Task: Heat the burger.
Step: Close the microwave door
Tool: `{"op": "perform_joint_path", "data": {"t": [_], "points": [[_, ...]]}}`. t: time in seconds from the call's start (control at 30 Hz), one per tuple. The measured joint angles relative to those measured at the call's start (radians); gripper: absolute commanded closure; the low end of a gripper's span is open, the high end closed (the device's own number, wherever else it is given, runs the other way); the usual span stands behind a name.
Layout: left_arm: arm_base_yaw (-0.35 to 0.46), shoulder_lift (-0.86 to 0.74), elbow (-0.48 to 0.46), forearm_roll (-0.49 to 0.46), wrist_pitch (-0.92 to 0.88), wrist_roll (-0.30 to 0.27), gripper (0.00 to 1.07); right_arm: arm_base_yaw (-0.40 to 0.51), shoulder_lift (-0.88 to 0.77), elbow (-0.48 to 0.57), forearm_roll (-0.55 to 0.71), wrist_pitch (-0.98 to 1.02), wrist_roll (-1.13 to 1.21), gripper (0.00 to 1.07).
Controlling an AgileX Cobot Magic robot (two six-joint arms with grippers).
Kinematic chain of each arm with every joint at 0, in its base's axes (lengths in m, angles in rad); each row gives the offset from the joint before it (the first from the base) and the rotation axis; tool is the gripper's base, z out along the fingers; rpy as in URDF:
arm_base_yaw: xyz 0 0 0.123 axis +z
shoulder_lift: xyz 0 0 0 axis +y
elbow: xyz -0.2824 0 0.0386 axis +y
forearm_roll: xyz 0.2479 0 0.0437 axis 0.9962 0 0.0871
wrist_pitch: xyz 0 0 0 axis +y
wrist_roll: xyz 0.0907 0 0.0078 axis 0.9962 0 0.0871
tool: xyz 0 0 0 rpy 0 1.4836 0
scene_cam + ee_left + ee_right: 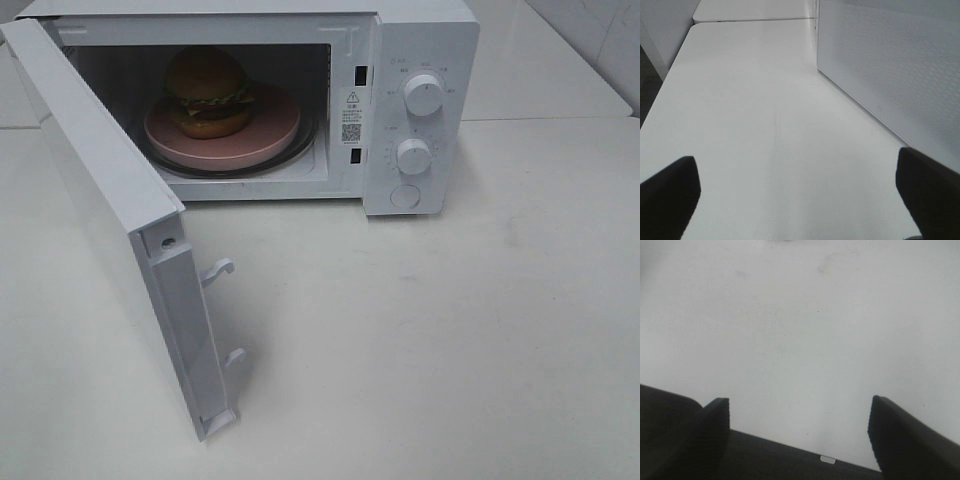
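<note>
The burger (208, 92), with a golden-brown bun, green lettuce and yellow cheese, sits on a round pink plate (270, 135) inside the white microwave (420, 40). The microwave door (110, 210) stands wide open, swung out toward the front left. Neither gripper shows in the exterior high view. My left gripper (797, 192) is open and empty above the white table, with the outer face of the microwave door (900, 75) beside it. My right gripper (799, 432) is open and empty over bare table.
The microwave has two knobs (424, 95) (413, 156) and a round button (405, 196) on its right panel. Two latch hooks (218, 270) stick out of the door edge. The white table (450, 340) stretches in front and to the right.
</note>
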Motion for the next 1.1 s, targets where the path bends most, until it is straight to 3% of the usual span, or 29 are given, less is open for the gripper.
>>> {"op": "perform_joint_path", "data": {"t": [0.63, 1.1], "points": [[0.000, 0.000, 0.000, 0.000, 0.000, 0.000, 0.07, -0.168, -0.314, 0.126, 0.003, -0.024, 0.033, 0.31], [0.000, 0.000, 0.000, 0.000, 0.000, 0.000, 0.07, -0.184, -0.340, 0.160, 0.024, -0.091, 0.055, 0.31]]}}
